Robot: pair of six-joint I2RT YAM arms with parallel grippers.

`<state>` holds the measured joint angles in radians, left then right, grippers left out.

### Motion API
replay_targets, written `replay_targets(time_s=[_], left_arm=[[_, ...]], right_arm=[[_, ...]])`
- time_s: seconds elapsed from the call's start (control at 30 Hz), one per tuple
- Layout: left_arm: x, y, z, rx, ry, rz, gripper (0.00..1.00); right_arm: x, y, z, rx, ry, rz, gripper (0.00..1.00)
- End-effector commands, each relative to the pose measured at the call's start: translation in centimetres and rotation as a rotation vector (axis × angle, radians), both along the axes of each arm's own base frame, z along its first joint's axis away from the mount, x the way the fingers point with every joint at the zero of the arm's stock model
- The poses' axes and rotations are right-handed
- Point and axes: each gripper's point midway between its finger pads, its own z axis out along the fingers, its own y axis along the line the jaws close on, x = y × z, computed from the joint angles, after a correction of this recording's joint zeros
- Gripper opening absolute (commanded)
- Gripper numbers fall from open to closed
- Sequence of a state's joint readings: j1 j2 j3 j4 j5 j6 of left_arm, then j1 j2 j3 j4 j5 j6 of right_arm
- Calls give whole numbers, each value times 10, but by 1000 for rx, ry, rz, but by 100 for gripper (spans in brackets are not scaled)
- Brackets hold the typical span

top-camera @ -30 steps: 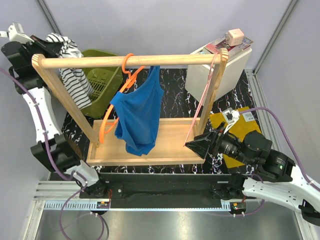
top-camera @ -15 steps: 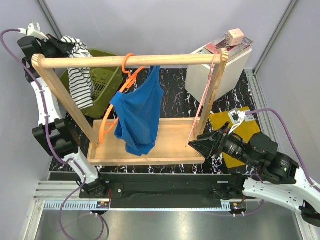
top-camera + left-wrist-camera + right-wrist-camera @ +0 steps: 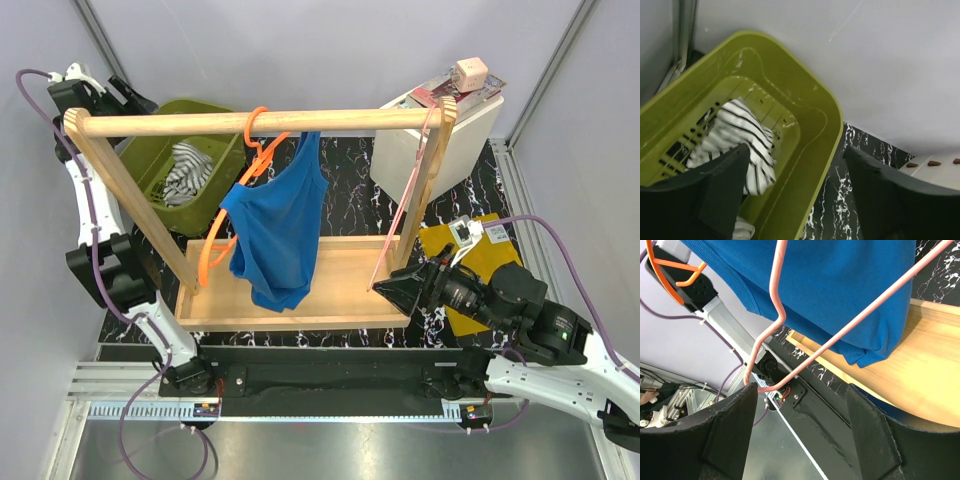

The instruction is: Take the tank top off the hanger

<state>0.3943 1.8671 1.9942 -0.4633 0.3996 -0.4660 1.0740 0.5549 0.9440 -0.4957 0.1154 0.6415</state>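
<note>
Left hand high, spread wide; right hand low, spread wide.

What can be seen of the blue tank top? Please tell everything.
The tank top is plain bright-blue cloth, sleeveless, with wide straps. It hangs crooked on the tilted orange hanger under the wooden rail, with one strap reaching up near the rail. Its hem hangs above the rack's wooden base. No jaws touch it.

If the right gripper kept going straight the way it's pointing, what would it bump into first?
Most likely the thin pale-pink wire-like hanger: its lower bend sits just ahead of the open right gripper, crossing the gap between the fingers. The bright-blue cloth tank top hangs behind it; how far is unclear.
</note>
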Motion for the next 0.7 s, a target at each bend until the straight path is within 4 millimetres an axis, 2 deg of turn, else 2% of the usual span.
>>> replay_targets(time_s=[0.0,0.03,0.07,0.1,0.13,0.17,0.2,0.23,0.27,0.3,0.33,0.4,0.47,0.5,0.53,0.57,0.63,0.67], left_arm=[[-43,-16,64,49,-102,58,83],[-49,-18,54,33,-77,67,83],[-63,-22,67,26,-103,82,82],[-71,-24,70,19,-108,88,81],[-76,-29,57,2,-81,85,80],[-91,-36,69,7,-109,88,79],[-98,-40,68,7,-111,88,79],[-104,-43,58,3,-99,90,79],[-119,-46,73,17,-144,106,79],[-124,-45,71,24,-149,122,79],[-131,-45,79,39,-167,133,80],[-145,-48,109,78,-225,136,80],[-147,-47,126,105,-244,138,81],[-154,-47,146,117,-266,150,82],[-151,-44,149,122,-258,158,83],[-154,-42,165,136,-285,176,83],[-149,-34,166,131,-263,205,85],[-154,-33,184,138,-299,219,86]], right_arm=[[2,-1,10,25,-27,-11,79],[2,-1,10,26,-28,-11,79],[1,-3,11,32,-30,-10,79],[1,-3,10,33,-31,-8,79],[0,-4,10,36,-33,-10,79],[-1,-6,10,42,-34,-10,79],[-2,-7,10,45,-33,-10,79],[-2,-9,10,48,-34,-13,79],[-3,-10,10,55,-29,-12,79],[-4,-11,10,58,-27,-11,79],[-5,-11,10,60,-25,-5,79],[-9,-12,11,61,-18,10,79],[-11,-14,13,65,-15,14,79],[-12,-15,13,65,-12,14,79],[-13,-17,16,74,-12,14,79],[-14,-17,16,77,-13,15,79],[-15,-19,20,87,-15,20,79],[-16,-19,20,86,-14,20,79]])
